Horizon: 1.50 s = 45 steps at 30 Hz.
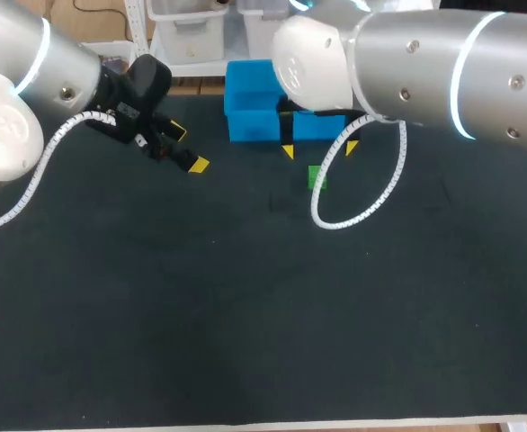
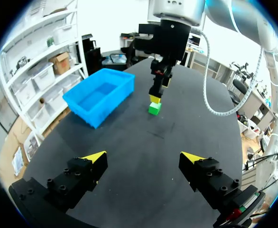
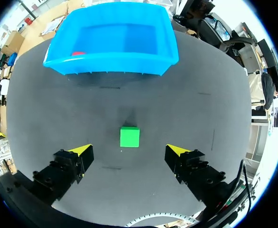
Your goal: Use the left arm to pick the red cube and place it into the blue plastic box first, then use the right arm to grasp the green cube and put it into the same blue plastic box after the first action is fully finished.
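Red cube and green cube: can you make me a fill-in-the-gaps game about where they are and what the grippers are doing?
1. The red cube lies ____ the blue box.
2. The green cube sits on the ____, outside the blue box.
3. The right gripper has its fingers ____, and they do not touch the green cube.
4. The left gripper holds ____.

Missing words: inside; table; open; nothing.
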{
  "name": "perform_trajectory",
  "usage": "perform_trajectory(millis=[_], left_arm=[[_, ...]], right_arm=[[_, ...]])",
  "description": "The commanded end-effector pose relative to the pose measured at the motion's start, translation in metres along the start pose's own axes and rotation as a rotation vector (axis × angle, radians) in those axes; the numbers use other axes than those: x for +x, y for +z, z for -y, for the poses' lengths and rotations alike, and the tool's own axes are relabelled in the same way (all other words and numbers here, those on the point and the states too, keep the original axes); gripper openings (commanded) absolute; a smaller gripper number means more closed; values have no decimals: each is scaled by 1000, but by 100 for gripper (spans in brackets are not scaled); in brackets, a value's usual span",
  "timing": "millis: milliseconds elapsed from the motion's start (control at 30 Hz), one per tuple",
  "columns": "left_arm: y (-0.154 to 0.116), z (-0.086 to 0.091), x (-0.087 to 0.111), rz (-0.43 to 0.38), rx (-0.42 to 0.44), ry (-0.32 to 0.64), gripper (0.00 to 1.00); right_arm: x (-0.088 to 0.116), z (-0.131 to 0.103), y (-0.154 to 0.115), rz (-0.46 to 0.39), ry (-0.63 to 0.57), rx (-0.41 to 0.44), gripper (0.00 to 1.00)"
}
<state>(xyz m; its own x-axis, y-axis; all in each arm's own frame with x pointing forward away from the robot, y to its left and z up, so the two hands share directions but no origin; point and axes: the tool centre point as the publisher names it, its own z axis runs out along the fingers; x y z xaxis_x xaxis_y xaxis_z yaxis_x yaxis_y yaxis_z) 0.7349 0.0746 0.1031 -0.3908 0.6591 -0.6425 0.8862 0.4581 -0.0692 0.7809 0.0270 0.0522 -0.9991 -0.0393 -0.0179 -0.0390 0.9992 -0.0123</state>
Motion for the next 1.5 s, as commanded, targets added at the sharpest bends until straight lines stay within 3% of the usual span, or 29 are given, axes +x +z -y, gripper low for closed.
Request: perform_trajectory(millis=[33,733,1500], left_arm=[[0,0,1,6,2,3,100],[0,0,1,6,2,3,100],[0,0,1,6,2,3,100]], right_arm=[[0,5,9,11,3,-6,100],[-11,1,41,-31,-28,9,100],[-10,-4,55,-25,17,27,100]])
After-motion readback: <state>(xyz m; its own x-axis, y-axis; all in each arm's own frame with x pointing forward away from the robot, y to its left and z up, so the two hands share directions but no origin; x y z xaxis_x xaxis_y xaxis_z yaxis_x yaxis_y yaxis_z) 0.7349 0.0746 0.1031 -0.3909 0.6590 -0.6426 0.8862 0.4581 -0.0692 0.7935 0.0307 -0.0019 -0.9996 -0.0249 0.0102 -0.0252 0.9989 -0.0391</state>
